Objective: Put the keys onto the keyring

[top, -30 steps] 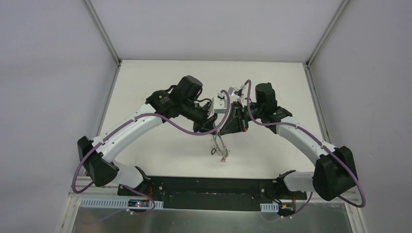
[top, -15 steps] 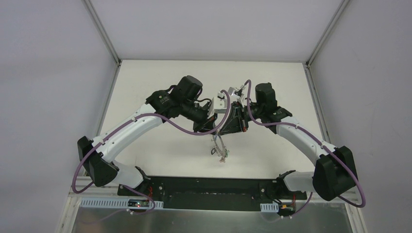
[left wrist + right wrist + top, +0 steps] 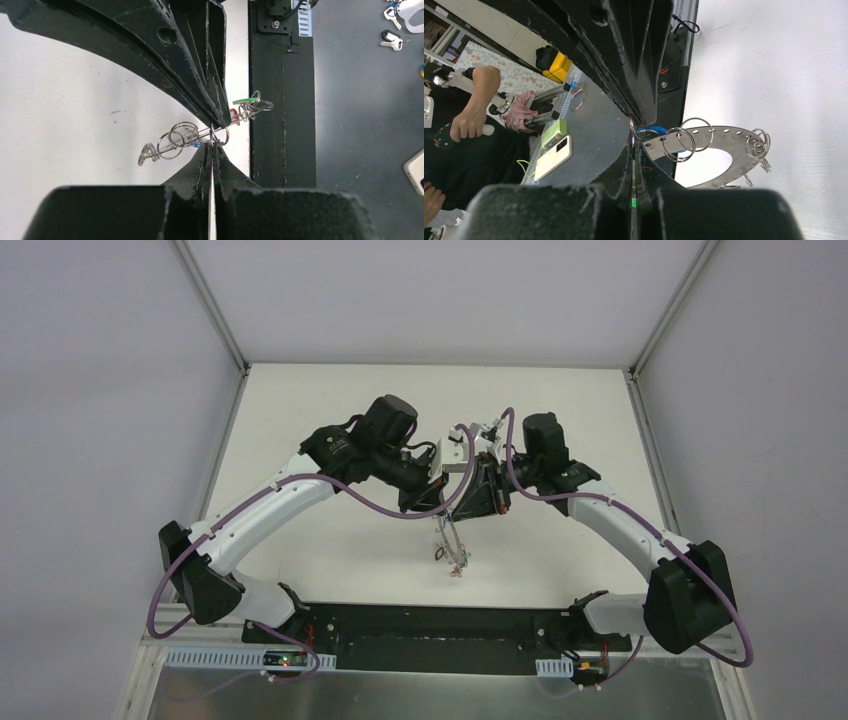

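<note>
The keyring [image 3: 729,137] [image 3: 452,545], a flat grey disc with rim holes and small split rings, hangs in the air between both arms. In the left wrist view it shows edge-on [image 3: 200,134], with a red tag [image 3: 233,111], a green tag [image 3: 243,101] and a blue tag [image 3: 197,144] on it. My left gripper [image 3: 214,146] and my right gripper [image 3: 634,144] are both shut, tip to tip, on a small loop [image 3: 637,131] at the keyring's rim. Loose keys [image 3: 392,42] lie on the dark bench at the far right.
The white table [image 3: 330,540] lies below, with the black base plate [image 3: 430,625] at its near edge. A white phone [image 3: 553,157] and a green object [image 3: 553,132] rest on the grey bench. A person [image 3: 469,115] sits beyond it.
</note>
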`<move>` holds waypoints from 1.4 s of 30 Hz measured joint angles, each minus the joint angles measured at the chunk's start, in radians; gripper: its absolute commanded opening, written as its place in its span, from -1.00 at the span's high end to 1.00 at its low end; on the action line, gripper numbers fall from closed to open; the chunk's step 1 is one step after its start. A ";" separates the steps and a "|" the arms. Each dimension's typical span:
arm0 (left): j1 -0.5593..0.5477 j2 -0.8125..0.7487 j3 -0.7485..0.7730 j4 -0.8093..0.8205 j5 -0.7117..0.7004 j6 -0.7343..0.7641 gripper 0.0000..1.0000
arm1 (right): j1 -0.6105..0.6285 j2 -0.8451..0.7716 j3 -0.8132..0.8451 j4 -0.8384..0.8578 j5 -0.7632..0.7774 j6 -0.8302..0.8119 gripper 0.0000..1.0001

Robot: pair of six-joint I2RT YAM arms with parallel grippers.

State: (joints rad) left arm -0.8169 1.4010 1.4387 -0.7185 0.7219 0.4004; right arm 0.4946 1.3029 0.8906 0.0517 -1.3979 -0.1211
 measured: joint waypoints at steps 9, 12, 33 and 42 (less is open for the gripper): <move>-0.002 0.000 0.008 0.003 -0.006 -0.008 1.00 | 0.004 0.000 0.000 -0.039 0.007 -0.033 1.00; -0.002 0.000 0.008 0.003 -0.005 -0.007 1.00 | 0.004 0.000 0.001 -0.042 0.007 -0.037 1.00; -0.002 0.000 -0.013 0.004 0.011 0.010 1.00 | -0.003 0.000 0.003 -0.049 0.005 -0.036 1.00; -0.002 0.000 -0.023 0.003 0.028 0.016 1.00 | -0.009 0.000 0.003 -0.047 0.003 -0.024 1.00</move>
State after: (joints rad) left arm -0.8188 1.4010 1.4162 -0.7151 0.7498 0.4160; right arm 0.4854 1.3029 0.8936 0.0044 -1.3945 -0.1448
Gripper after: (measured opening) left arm 0.008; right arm 0.008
